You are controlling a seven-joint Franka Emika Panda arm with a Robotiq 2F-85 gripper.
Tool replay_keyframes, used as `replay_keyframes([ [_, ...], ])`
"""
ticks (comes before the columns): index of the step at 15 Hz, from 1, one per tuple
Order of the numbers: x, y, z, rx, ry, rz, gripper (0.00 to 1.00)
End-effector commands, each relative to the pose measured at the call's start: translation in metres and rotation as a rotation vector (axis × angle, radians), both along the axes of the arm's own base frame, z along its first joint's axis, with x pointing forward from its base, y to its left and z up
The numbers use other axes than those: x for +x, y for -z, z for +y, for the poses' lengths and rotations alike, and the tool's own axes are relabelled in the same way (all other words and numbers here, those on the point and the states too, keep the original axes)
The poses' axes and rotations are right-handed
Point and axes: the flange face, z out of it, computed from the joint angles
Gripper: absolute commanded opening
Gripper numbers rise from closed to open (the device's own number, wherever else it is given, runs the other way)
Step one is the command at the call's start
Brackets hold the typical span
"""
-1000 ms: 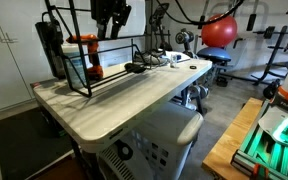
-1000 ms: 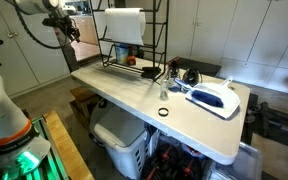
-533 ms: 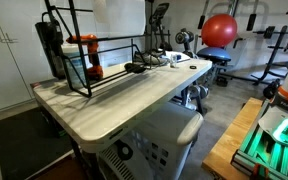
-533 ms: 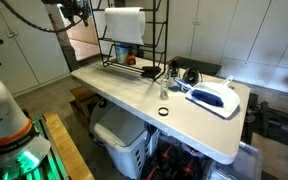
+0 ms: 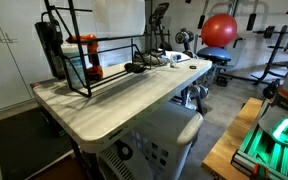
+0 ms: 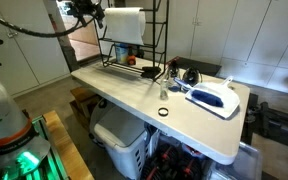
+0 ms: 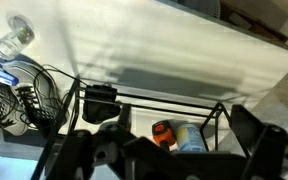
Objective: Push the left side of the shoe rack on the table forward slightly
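Note:
The shoe rack [image 5: 112, 40], a frame of thin black rods, stands at one end of the white table [image 5: 134, 97]. Both also show in an exterior view, the rack [image 6: 167, 35] at the far end of the table [image 6: 129, 95]. My gripper [image 6: 87, 11] hangs high in the air beside the rack's top and is apart from it. It is out of frame in the exterior view that looks along the table. In the wrist view the rack's rods [image 7: 154, 97] lie below my gripper [image 7: 174, 158]. Its fingers are spread wide with nothing between them.
An orange and black power tool [image 5: 90, 57] and a black cylinder [image 5: 50, 45] sit at the rack. A white paper roll [image 6: 124, 25] hangs in it. Cables [image 5: 149, 62], a small glass [image 6: 164, 92] and a white dustpan with a blue brush lie on the table. A white laundry basket [image 5: 154, 140] stands below.
My gripper has risen out of the top of the view along the table. In the other view it has moved up and towards the rack's top. The rack has not moved.

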Motion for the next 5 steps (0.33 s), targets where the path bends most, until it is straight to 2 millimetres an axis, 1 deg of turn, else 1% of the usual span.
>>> replay_keyframes([
  [1, -0.005, 0.006, -0.018, 0.018, -0.004, 0.005, 1.00],
  [2, -0.009, 0.012, -0.032, 0.034, -0.010, 0.007, 1.00],
  [3, -0.012, 0.015, -0.038, 0.043, -0.014, 0.009, 1.00],
  [5, -0.015, 0.017, -0.038, 0.047, -0.018, 0.009, 1.00],
])
